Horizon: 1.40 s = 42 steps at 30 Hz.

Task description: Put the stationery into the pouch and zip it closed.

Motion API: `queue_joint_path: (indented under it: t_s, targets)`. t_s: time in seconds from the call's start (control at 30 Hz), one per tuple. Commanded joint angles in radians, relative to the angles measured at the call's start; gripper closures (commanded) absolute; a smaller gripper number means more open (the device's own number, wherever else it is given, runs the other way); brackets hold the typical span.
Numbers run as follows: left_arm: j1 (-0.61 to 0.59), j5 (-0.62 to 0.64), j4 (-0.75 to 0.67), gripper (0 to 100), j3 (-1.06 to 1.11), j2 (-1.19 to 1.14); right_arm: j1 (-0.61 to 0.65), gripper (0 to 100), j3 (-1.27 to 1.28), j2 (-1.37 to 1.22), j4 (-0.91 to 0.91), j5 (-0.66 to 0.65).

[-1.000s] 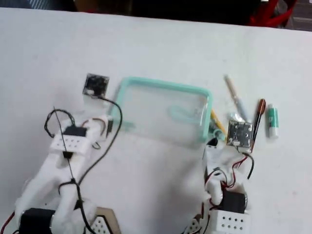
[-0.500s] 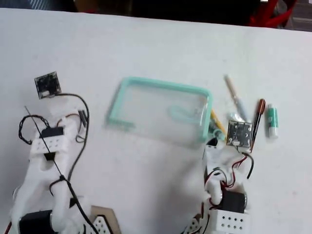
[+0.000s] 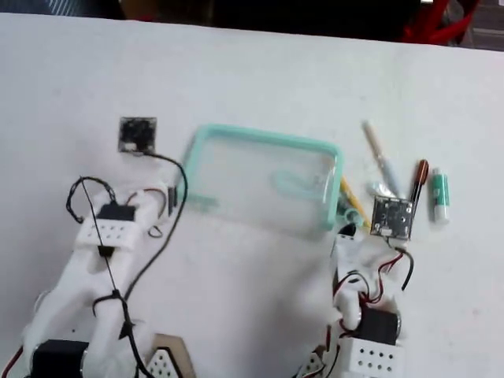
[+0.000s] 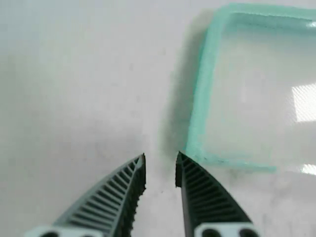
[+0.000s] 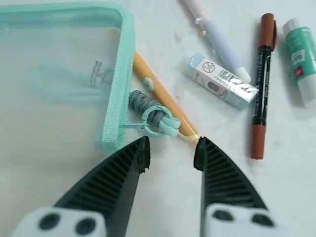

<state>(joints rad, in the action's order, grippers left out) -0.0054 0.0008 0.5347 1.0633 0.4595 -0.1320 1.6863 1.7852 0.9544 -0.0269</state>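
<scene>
Pouch [image 3: 264, 138]: flat on table, clear body, mint trim, apparently empty; zip open or closed hard to tell. Zipper pull [image 5: 158, 118] at pouch's right corner.
Change: left gripper [image 4: 161, 159] swung well clear of pouch, now back just beside pouch's left edge. Jaws narrowly parted, empty.
Right gripper [image 5: 173, 143] just short of zipper pull, jaws apart, empty.
Pencil [image 5: 163, 98] just beside pouch's right edge; pen [image 5: 217, 39], eraser [image 5: 224, 81], marker [image 5: 261, 84], glue stick [image 5: 301, 54] farther right.
Judgement: loading not yet begun.

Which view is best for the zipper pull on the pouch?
Right wrist view: the zipper pull lies large and close, just ahead of the right gripper. High view makes it a speck at the pouch corner; left wrist view gives the pouch's far end.
</scene>
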Motion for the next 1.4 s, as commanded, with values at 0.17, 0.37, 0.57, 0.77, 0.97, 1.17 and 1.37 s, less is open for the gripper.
queue_joint_path:
  t_s: [0.17,0.37,0.57,0.77,0.97,1.17,1.37]
  targets:
    - [0.091,-0.127,0.032,88,-0.048,0.035,-0.073,84.2,0.005,0.010,-0.004,-0.247]
    - [0.091,-0.124,0.025,88,-0.041,0.033,-0.064,84.1,0.005,0.010,-0.004,-0.568]
    - [0.091,-0.124,0.020,88,-0.041,0.028,-0.019,84.0,-0.032,0.010,-0.056,-0.554]
    - [0.088,-0.123,-0.051,88,0.000,0.030,0.091,84.0,-0.279,0.001,0.082,-0.554]
    - [0.085,-0.123,-0.069,88,0.011,0.031,0.186,84.0,-0.431,-0.002,0.191,-0.471]
    - [0.084,-0.123,-0.069,88,0.011,0.031,0.209,84.0,-0.442,-0.110,0.159,-0.460]
    - [0.084,-0.123,-0.069,88,0.011,0.033,0.202,84.0,-0.687,-0.624,0.148,-0.453]
